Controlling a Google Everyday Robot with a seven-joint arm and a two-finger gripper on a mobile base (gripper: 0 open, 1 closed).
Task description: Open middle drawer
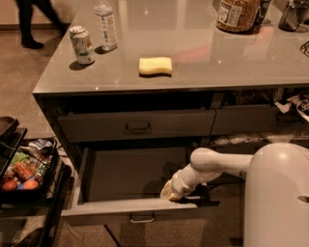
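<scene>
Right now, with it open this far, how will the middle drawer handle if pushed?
Probably light: only the hand shows inside the middle drawer, just behind its front. Being wide, it may rack if pushed there, off to one side of the handle.

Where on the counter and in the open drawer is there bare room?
Counter: bare between the sponge and the jar. Middle drawer: left floor bare; the pincer sits at its front right. Crowded: can and bottle, counter's back left.
</scene>
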